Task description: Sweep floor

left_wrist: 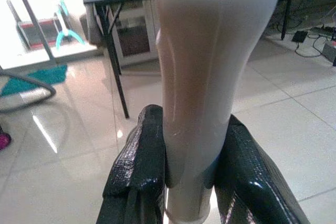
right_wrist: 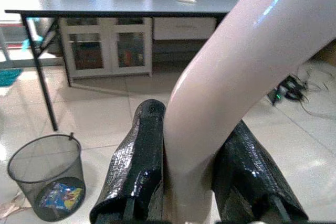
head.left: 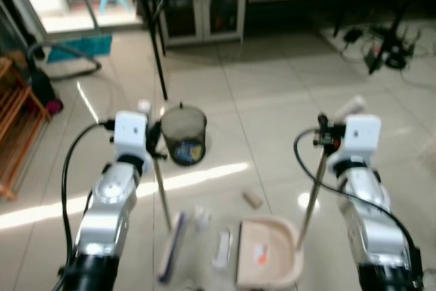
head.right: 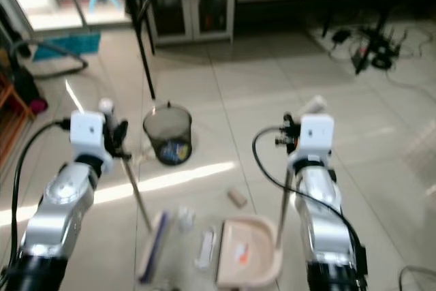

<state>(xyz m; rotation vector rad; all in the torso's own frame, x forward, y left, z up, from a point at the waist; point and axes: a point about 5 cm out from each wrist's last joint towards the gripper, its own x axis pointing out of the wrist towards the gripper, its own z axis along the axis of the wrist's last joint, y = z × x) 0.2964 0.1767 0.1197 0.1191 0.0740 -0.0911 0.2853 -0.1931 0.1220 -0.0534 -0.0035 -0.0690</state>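
No legible writing; grippers [left_wrist: 185, 174] [right_wrist: 191, 179] clamp broom [head.left: 170, 243], dustpan [head.left: 269, 250].

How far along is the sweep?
Tools are gripped: left end effector holds the pale broom handle, right end effector the beige dustpan's handle. In hand: broom head to the left of the pan. Left: the small tan scrap and white litter on the tiles, then emptying into the black mesh bin.

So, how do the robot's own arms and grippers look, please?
Both arms are silver metal with rounded segments. Each wrist carries a white box-shaped block. A black cable loops from the left arm and another from the right arm. The left gripper and right gripper each have two long black fingers with a textured, glossy surface.
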